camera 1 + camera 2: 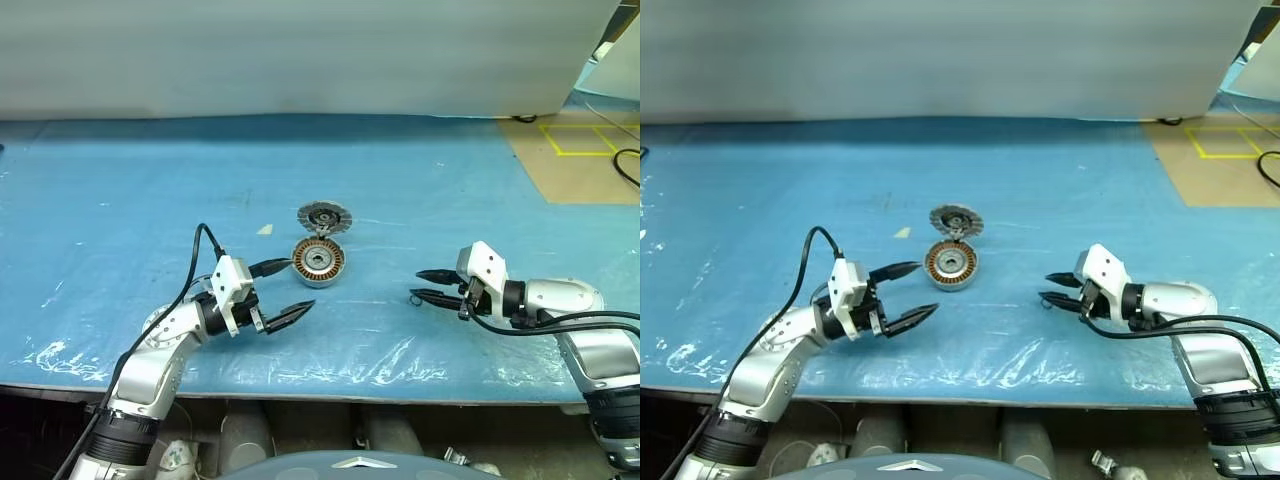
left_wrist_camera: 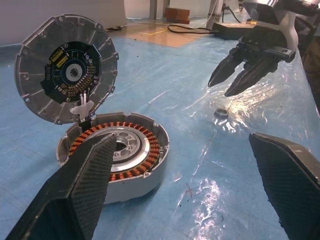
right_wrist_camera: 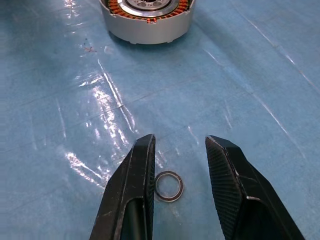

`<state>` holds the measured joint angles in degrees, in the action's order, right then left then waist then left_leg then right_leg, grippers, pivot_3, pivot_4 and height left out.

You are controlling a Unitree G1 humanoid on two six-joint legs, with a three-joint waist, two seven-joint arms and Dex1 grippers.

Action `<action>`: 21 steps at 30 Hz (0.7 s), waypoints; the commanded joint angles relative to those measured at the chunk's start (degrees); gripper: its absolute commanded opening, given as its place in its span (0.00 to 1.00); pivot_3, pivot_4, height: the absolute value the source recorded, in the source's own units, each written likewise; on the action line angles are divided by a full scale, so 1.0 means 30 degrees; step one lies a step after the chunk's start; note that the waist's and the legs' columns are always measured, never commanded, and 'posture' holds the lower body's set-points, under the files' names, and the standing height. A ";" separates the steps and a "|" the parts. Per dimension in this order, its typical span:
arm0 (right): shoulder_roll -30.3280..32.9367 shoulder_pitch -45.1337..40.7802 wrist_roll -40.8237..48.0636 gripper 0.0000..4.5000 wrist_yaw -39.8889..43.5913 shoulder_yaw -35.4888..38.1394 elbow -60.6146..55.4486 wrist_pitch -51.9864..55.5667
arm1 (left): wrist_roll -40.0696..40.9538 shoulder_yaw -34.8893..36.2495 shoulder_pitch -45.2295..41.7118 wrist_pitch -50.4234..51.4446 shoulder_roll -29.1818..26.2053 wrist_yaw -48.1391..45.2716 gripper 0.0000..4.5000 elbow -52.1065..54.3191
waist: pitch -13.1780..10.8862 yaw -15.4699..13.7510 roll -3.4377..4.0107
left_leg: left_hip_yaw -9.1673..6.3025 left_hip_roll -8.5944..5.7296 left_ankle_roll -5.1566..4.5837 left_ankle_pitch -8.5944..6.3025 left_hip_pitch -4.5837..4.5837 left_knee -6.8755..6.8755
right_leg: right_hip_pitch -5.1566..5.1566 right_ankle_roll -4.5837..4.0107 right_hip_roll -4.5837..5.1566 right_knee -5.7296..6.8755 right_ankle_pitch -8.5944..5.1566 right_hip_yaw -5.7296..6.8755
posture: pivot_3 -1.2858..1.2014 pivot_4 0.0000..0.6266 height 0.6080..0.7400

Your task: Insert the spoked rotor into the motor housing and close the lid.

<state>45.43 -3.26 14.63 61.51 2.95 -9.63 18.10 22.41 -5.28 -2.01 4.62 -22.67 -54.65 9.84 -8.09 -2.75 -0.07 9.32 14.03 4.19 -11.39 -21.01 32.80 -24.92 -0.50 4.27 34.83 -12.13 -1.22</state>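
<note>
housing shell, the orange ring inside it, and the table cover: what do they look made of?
Motor housing shell: looks like cast metal, matte grey with a dull sheen. Windings: likely copper wire, glossy orange coils wrapped around the silver hub. Table cover: probably plastic film over blue, with glare streaks and wrinkles.

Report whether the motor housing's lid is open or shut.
Open. The lid stands up on its hinge, inner face showing, and the copper windings in the motor housing are exposed.
</note>
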 commanded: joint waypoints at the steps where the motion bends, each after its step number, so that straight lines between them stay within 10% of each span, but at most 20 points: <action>1: 0.0347 0.0456 0.0440 0.36 -0.0125 0.0579 -0.1221 -0.0037 | 0.0375 -0.0101 -0.0211 0.0144 -0.0153 -0.0121 1.00 0.0943 | 0.0000 -0.0001 0.0000 | 0.0001 0.0000 0.0000 0.0000 0.0000 -0.0005 | 0.0000 0.0001 0.0000 -0.0002 0.0000 0.0000 | 0.52 0.24 1.00; 21: 0.0201 0.0155 -0.2054 0.36 -0.1049 -0.1925 0.0176 -0.1599 | 0.0703 0.0274 0.0179 0.0773 -0.0926 -0.0131 1.00 0.1569 | -0.0001 0.0017 -0.0003 | 0.0002 -0.0014 0.0001 0.0000 -0.0005 -0.0021 | -0.0009 0.0024 0.0004 -0.0010 -0.0013 -0.0006 | 0.52 0.24 1.00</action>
<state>45.84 -2.02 8.92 58.62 -2.90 -9.12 14.50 23.52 -5.08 -1.69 6.98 -24.82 -54.91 12.08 -8.09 -2.70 -0.08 9.33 13.99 4.19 -11.39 -21.02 32.74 -24.94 -0.42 4.29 34.80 -12.17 -1.24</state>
